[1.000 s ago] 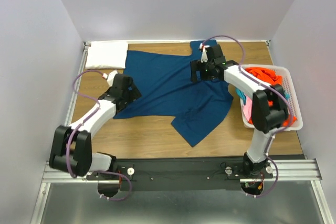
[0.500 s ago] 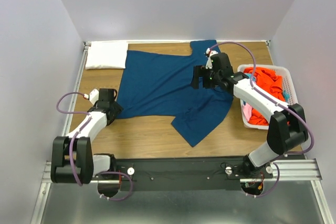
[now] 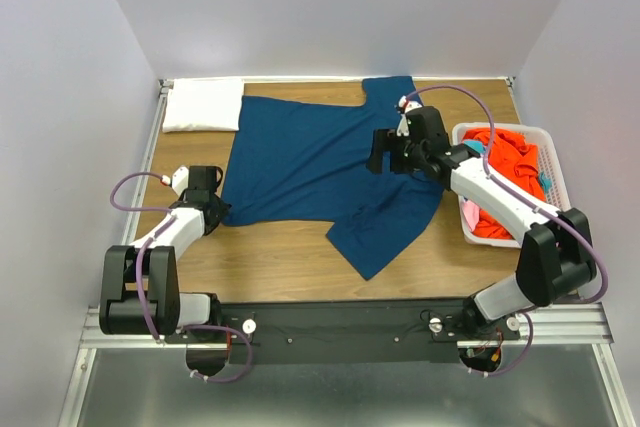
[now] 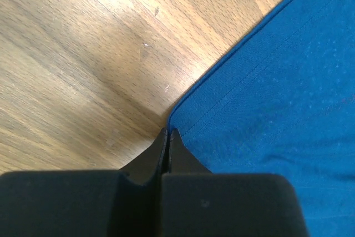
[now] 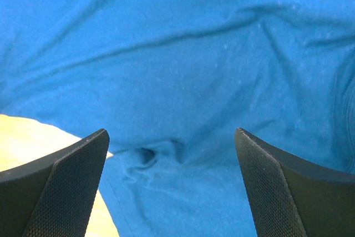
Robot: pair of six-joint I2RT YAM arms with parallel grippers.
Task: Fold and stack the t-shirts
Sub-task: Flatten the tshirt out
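Navy blue t-shirt [image 3: 310,157]: we see it spread flat across the middle of the desk [image 3: 280,257]. One sleeve reaches the far edge, and a rumpled flap points toward the near edge, right of the middle. No print shows on the upward face.

Its near left corner: in the left wrist view the hemmed corner of the navy cloth [image 4: 277,81] lies on the bare wood [image 4: 83,43], with its point right at the fingertips.

Left gripper [image 3: 213,209]: low over the desk near the left edge. Its fingers [image 4: 150,159] are pressed together with only a thin seam between them. The tips touch the shirt corner, but we cannot tell whether any cloth is caught between them.

Right gripper [image 3: 385,152]: above the shirt's right half, toward the far right of the desk. In the right wrist view we see its two fingers [image 5: 66,187] spread wide apart, with nothing between them. Creased navy cloth [image 5: 177,54] fills the view below. The tips do not touch the cloth.

White t-shirt [image 3: 203,104]: folded into a flat rectangle in the far left corner of the desk, just beside the navy shirt's edge.

Orange t-shirt [image 3: 505,152]: heaped in the basket, rising above its rim.

Pink cloth [image 3: 467,212] and teal cloth [image 3: 478,149]: small bits at the basket's left side, partly hidden by the right arm.

Basket [image 3: 556,172]: white slatted plastic, against the right edge of the desk, just beside the navy shirt.
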